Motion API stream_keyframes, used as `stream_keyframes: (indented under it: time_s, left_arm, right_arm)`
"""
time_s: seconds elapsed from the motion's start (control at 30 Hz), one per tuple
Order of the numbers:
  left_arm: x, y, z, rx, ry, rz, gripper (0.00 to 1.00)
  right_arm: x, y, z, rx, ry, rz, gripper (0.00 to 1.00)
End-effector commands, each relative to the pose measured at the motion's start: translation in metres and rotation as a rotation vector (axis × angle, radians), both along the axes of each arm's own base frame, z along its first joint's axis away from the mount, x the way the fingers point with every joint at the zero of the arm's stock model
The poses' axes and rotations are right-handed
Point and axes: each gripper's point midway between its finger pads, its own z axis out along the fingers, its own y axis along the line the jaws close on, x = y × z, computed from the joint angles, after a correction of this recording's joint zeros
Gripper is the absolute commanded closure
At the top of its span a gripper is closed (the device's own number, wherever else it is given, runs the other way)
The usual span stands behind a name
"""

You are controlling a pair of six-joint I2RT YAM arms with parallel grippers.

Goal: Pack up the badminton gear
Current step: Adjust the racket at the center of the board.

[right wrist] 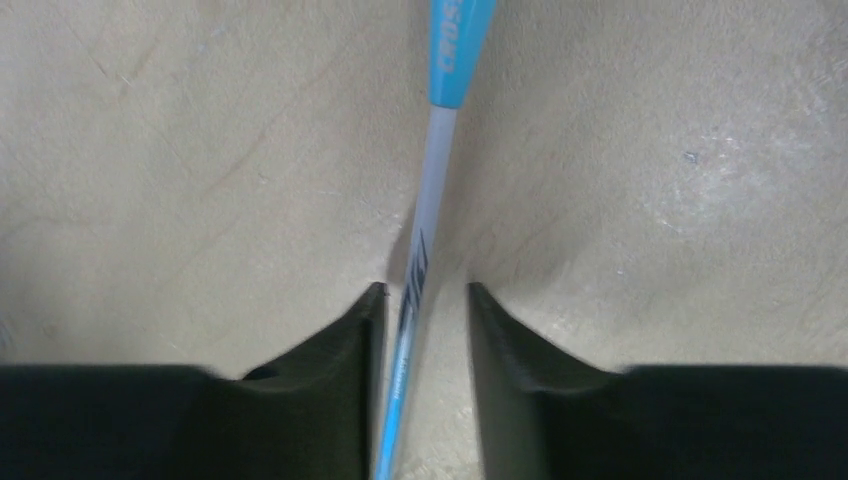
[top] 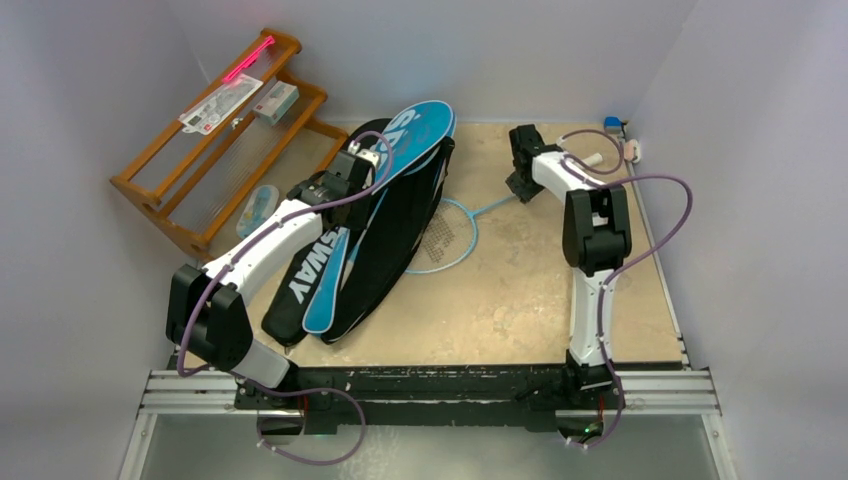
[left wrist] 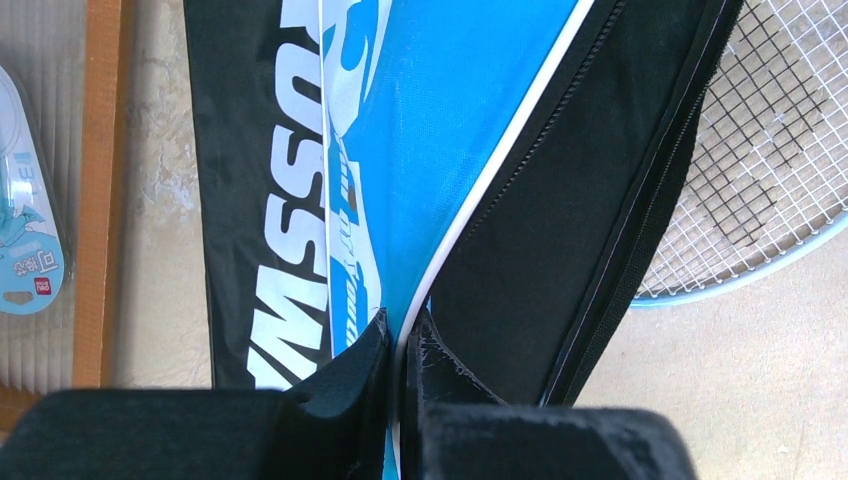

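The black "CROSSWAY" cover lies slanted at the table's left, with the blue cover lying along it. My left gripper is over their upper part. In the left wrist view it is shut on the blue cover's white-piped edge, beside black zippered fabric. The light-blue racket's head pokes out from under the covers, and its shaft runs toward the back right. My right gripper straddles that shaft low over the table, jaws apart, with a gap on the right side.
A wooden rack stands at the back left with packaged items and a pink stick on it. A blister pack lies on the rack's lowest shelf. Small items sit in the back right corner. Walls close in on both sides.
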Motion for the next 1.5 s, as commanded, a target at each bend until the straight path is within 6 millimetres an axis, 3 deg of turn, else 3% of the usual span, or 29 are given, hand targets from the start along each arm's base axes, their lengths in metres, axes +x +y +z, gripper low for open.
stream_keyframes:
  time_s: [0.0,0.07,0.17,0.4,0.7,0.87,0.9,0.97,1.07,1.3,1.47]
  left_arm:
    - [0.015,-0.003,0.019,-0.038,-0.064,0.025,1.00]
    - [0.015,-0.003,0.019,-0.038,-0.062,0.026,1.00]
    - [0.015,-0.003,0.018,-0.036,-0.061,0.027,1.00]
    - [0.016,0.002,0.020,-0.023,-0.071,0.053,1.00]
    - [0.017,0.004,0.019,-0.016,-0.073,0.068,1.00]
    - [0.016,0.003,0.018,-0.018,-0.070,0.063,1.00]
    - [0.016,0.004,0.017,-0.017,-0.069,0.064,1.00]
    - [0.017,0.004,0.018,-0.018,-0.070,0.063,1.00]
    - [0.016,0.003,0.018,-0.021,-0.069,0.061,1.00]
    - [0.016,0.001,0.019,-0.030,-0.069,0.054,1.00]
    - [0.016,0.001,0.021,-0.035,-0.073,0.053,1.00]
  right_arm:
    - [0.011,-0.005,0.001,-0.041,-0.004,0.026,0.77]
    - [0.021,-0.003,0.014,-0.044,-0.040,0.063,1.00]
    - [0.029,-0.005,0.050,-0.054,-0.125,0.078,1.00]
    - [0.036,-0.006,0.160,-0.063,-0.416,0.113,1.00]
    - [0.009,-0.011,0.297,-0.133,-0.783,0.221,1.00]
    - [-0.031,0.011,0.372,-0.212,-1.085,0.475,1.00]
    - [-0.041,0.016,0.376,-0.234,-1.135,0.532,1.00]
    - [-0.068,0.033,0.403,-0.241,-1.285,0.656,1.00]
    - [-0.104,0.059,0.429,-0.250,-1.452,0.844,1.00]
    - [-0.182,0.109,0.449,-0.250,-1.741,1.259,1.00]
    - [-0.229,0.133,0.443,-0.221,-1.946,1.501,1.00]
